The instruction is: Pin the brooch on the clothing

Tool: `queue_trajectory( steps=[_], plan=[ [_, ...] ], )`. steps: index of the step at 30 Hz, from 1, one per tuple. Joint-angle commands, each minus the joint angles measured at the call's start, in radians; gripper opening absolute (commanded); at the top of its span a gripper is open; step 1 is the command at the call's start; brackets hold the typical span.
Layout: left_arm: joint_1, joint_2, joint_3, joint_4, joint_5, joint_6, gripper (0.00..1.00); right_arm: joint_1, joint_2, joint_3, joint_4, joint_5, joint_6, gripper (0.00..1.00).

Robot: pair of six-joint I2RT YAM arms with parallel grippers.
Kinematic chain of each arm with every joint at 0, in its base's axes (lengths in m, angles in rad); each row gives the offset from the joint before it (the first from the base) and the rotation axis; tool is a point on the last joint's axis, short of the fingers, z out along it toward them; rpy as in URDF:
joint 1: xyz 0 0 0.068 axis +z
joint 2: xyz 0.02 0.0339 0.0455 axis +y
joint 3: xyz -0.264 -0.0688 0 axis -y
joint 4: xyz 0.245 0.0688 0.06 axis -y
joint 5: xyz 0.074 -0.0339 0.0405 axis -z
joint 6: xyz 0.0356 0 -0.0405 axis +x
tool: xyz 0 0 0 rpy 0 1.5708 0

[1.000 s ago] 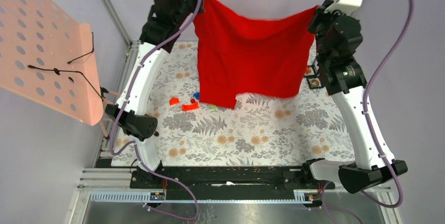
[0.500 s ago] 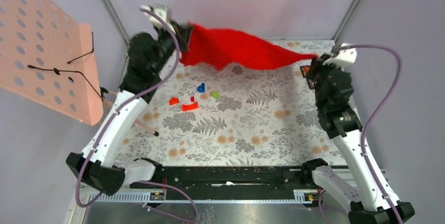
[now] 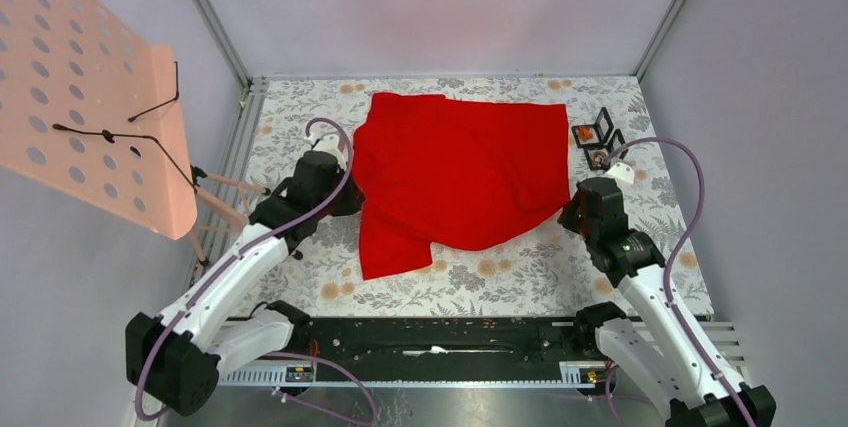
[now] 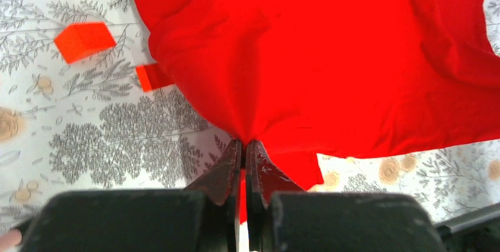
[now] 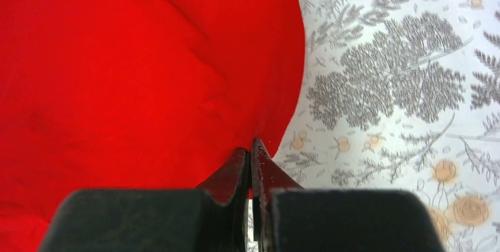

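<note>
With our left claw [image 4: 243, 144] and right claw [image 5: 250, 146] each clamped shut on an opposite edge of the red shirt [image 3: 460, 172], we hold it spread across the floral table [image 3: 500, 277], presumably flattening it for pinning.

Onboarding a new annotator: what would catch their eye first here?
The bright red shirt lying spread across the middle of the floral table cover. The left tool is shut on its left edge and the right tool on its near right edge. A pink perforated panel with black wire hooks stands at the left of the top view.
</note>
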Motion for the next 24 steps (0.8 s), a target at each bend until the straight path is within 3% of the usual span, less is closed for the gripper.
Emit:
queue_trajectory(
  steps=[1,5,11,13,14,16,18,19,21,24],
  plan=[
    [0.001,-0.064,0.054,-0.164,0.029,-0.087,0.0,-0.003,-0.059,0.057,-0.17,0.056,0.149,0.0],
    [0.0,-0.012,0.07,-0.274,0.146,-0.076,0.0,-0.003,-0.091,0.055,-0.261,0.092,0.198,0.0],
    [-0.046,-0.055,0.042,-0.396,0.169,-0.078,0.0,-0.002,-0.161,0.052,-0.382,0.073,0.259,0.01],
    [-0.058,-0.086,0.026,-0.416,0.215,-0.085,0.05,-0.002,-0.185,0.055,-0.423,0.077,0.277,0.05],
    [-0.06,-0.101,0.017,-0.415,0.251,-0.088,0.14,-0.003,-0.198,0.056,-0.441,0.081,0.284,0.08],
    [-0.06,-0.121,0.018,-0.413,0.291,-0.089,0.45,-0.003,-0.218,0.062,-0.464,0.086,0.289,0.23],
    [-0.06,-0.123,0.044,-0.406,0.275,-0.082,0.68,-0.002,-0.234,0.071,-0.466,0.09,0.282,0.44],
    [-0.06,-0.118,0.064,-0.401,0.245,-0.078,0.74,-0.003,-0.239,0.076,-0.456,0.094,0.273,0.57],
    [-0.06,-0.094,0.103,-0.372,0.197,-0.069,0.81,-0.003,-0.243,0.088,-0.422,0.099,0.243,0.74],
    [-0.055,-0.021,0.149,-0.302,0.166,-0.054,0.86,-0.003,-0.221,0.105,-0.322,0.068,0.168,0.85]
  ],
)
